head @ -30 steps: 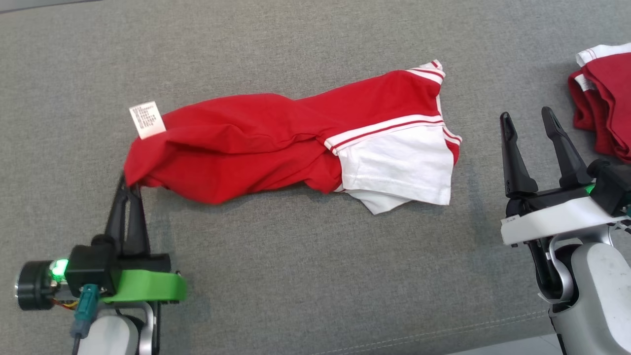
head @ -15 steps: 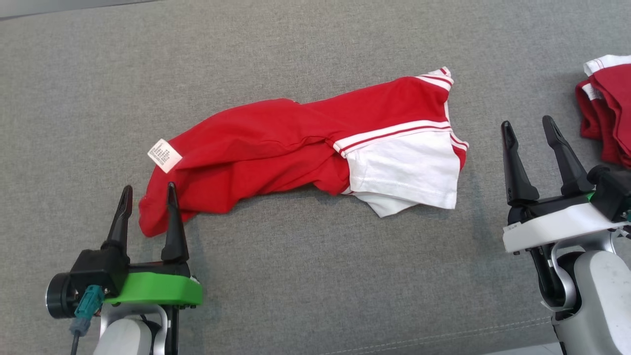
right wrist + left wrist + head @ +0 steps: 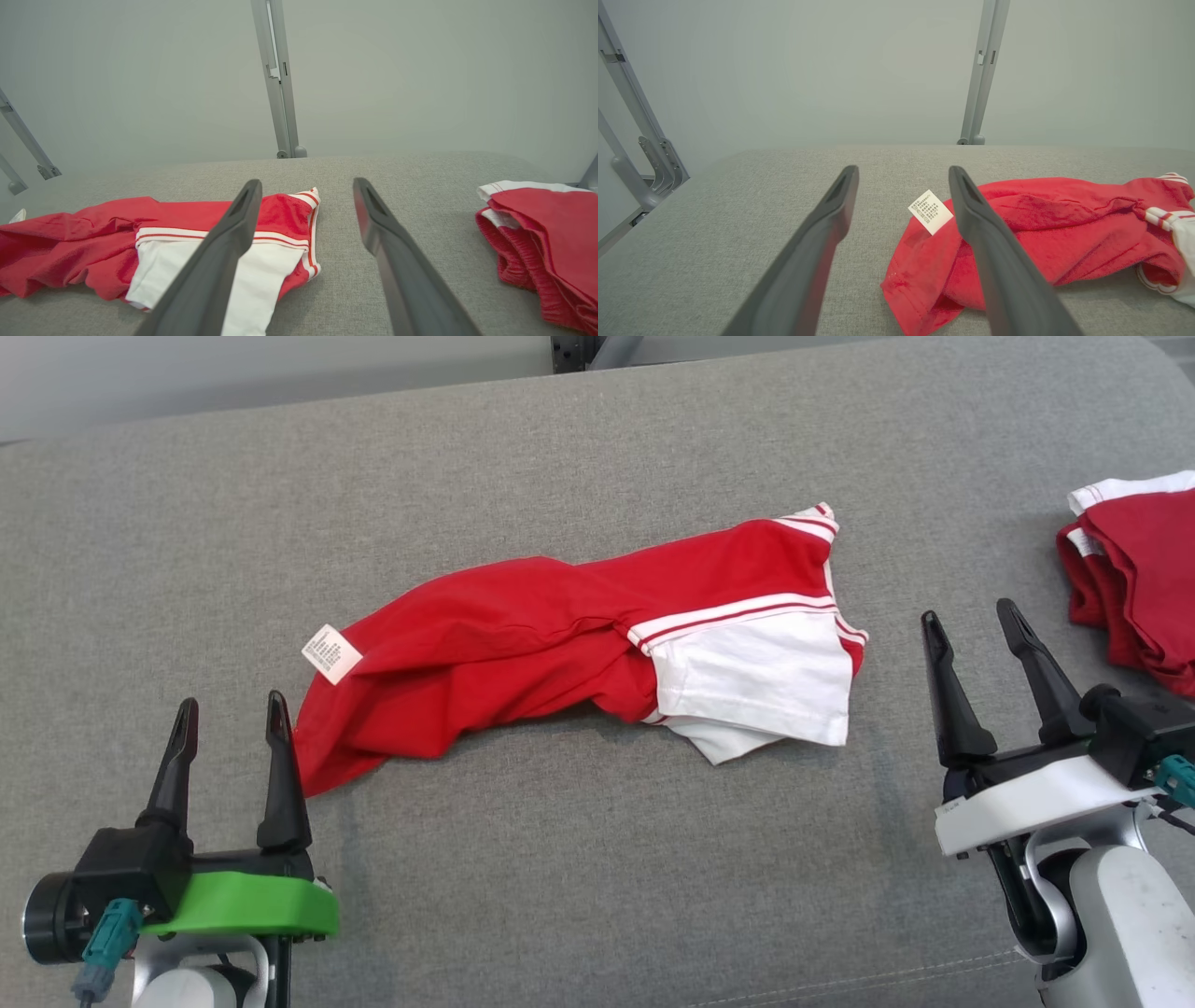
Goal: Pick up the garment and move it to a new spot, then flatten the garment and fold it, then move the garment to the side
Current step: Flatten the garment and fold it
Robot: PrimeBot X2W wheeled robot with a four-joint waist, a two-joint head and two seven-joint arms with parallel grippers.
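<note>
1. garment [image 3: 523,635] lies crumpled on the grey surface [image 3: 560,877], corner dropped.
2. left pincer [image 3: 232,700], clamped on that corner a second ago, now wide, empty, beside it.
3. right pincer [image 3: 966,609] wide, empty, as before.

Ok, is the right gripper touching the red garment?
Apart. The head view shows a strip of bare grey cushion between the open right gripper and the garment, nearest its white end.

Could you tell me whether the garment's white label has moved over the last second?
Yes: the label has shifted nearer the robot and toward the unmoved white panel.
</note>
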